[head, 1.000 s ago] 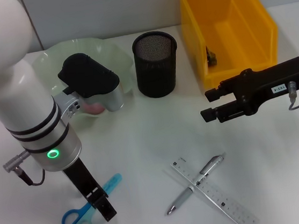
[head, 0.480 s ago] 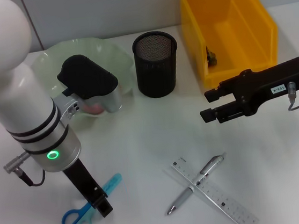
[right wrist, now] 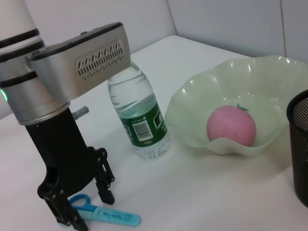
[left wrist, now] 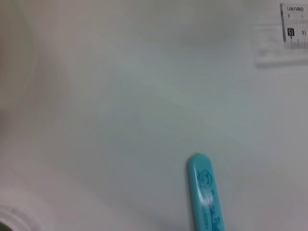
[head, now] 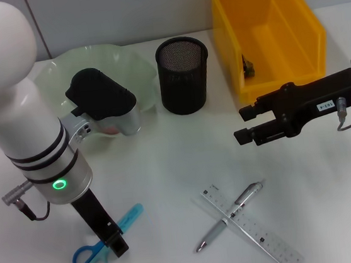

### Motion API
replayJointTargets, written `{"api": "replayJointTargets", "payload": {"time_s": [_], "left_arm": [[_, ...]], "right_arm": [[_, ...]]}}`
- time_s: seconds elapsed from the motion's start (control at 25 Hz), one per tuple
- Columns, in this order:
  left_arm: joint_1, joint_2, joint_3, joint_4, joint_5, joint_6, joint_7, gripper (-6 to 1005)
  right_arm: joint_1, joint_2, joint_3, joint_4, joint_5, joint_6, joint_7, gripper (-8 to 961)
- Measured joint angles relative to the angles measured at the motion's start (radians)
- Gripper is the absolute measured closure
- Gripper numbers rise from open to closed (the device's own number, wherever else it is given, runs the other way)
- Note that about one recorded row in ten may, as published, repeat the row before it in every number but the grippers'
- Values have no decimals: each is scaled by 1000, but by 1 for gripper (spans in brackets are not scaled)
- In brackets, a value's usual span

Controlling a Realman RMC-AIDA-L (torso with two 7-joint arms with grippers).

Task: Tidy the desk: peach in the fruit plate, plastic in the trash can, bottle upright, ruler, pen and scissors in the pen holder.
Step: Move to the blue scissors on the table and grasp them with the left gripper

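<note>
The scissors [head: 106, 244] [right wrist: 103, 215] lie flat on the desk [head: 167, 170], blue handles nearest me. My left gripper [head: 115, 243] [right wrist: 89, 207] stands open just above them, a finger on each side. The left wrist view shows the blade cover tip [left wrist: 204, 197]. The pen [head: 230, 217] lies across the ruler [head: 254, 233] [left wrist: 284, 33]. The peach [right wrist: 231, 126] rests in the fruit plate [head: 133, 63] [right wrist: 192, 134]. The bottle [right wrist: 139, 120] stands upright beside the plate. My right gripper [head: 246, 135] hovers open, in front of the trash can [head: 265, 26]. The pen holder [head: 183, 75] holds nothing I can see.
A small dark crumpled piece [head: 249, 67] lies inside the trash can; I cannot tell whether it is the plastic. In the head view my left arm hides the bottle and most of the peach. Bare tabletop lies between the scissors and the ruler.
My left arm has shifted slightly to the left, carrying its gripper a little along the scissors toward the handles. The right arm has not moved.
</note>
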Motion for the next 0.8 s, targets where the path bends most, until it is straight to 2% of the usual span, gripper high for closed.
{"api": "replayJointTargets", "payload": {"time_s": [0.56, 0.8], "left_arm": [[0, 0, 2, 9, -1, 9, 10, 400], [-1, 0, 1, 10, -5, 10, 10, 476]], "right_arm": [[-3, 1, 0, 0, 3, -1, 3, 297], [-4, 1, 4, 0, 3, -1, 3, 296]]}}
